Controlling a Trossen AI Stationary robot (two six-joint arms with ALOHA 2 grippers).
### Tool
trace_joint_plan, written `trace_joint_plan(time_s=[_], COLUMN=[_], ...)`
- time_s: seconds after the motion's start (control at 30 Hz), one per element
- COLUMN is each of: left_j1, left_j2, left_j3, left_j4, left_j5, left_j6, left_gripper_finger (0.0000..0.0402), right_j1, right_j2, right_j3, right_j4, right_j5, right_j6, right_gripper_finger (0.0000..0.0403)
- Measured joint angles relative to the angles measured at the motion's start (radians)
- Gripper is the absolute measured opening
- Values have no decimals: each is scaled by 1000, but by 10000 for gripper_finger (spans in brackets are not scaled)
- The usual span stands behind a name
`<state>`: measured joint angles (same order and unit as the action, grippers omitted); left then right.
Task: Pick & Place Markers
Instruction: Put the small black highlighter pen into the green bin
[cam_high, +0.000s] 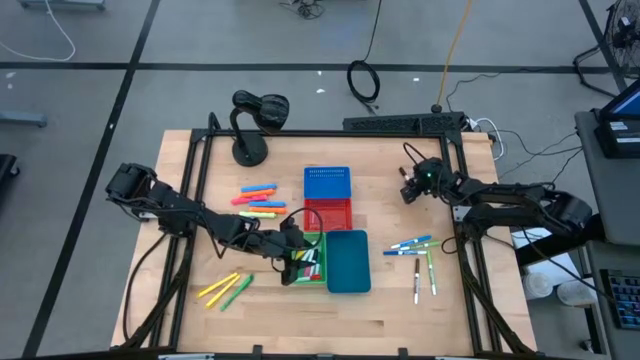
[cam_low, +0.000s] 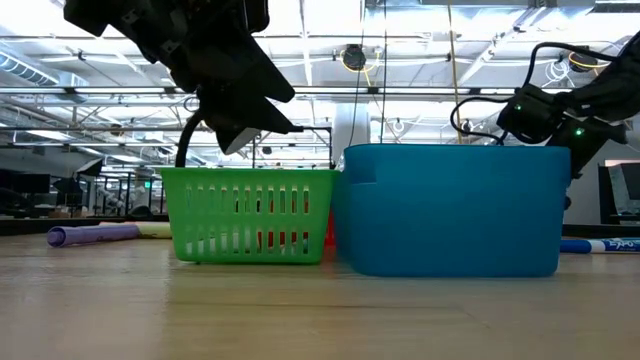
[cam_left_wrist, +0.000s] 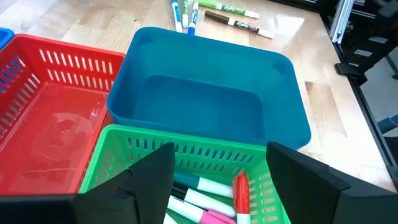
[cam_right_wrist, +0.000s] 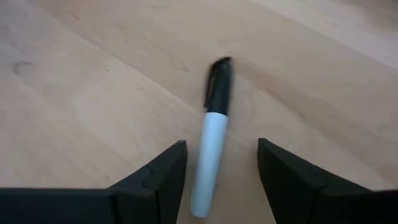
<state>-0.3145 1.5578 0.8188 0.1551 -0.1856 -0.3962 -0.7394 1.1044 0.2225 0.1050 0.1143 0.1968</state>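
Showing no legible writing, white black-capped marker between parted right fingers.

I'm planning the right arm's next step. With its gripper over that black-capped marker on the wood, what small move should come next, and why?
Probably lower the right gripper straight down and close on the black-capped marker. Its fingers are open, the white barrel lies on the table between them, and nothing is held yet. The left gripper is open over the green basket.
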Motion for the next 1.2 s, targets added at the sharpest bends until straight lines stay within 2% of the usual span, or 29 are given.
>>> trace_joint_plan(time_s=[0.17, 0.3, 0.53, 0.67, 0.8, 1.1, 1.2], left_j1=[0, 0, 0, 0, 0, 0, 0], left_j2=[0, 0, 0, 0, 0, 0, 0], left_j3=[0, 0, 0, 0, 0, 0, 0], left_j4=[0, 0, 6, 5, 5, 4, 4], left_j5=[0, 0, 0, 0, 0, 0, 0], left_j6=[0, 0, 10, 10, 9, 8, 7], left_gripper_finger=[255, 255, 255, 255, 255, 255, 255], right_j1=[2, 2, 2, 2, 1, 1, 1], right_j2=[1, 9, 83, 134, 170, 176, 176], right_j3=[-1, -2, -1, 1, 2, 1, 1], right_j4=[24, 50, 126, 168, 188, 185, 183], right_j5=[42, 15, -47, -37, -33, -33, -33], right_j6=[21, -32, -103, -100, -104, -105, -107], right_gripper_finger=[183, 180, 151, 136, 114, 38, 29])
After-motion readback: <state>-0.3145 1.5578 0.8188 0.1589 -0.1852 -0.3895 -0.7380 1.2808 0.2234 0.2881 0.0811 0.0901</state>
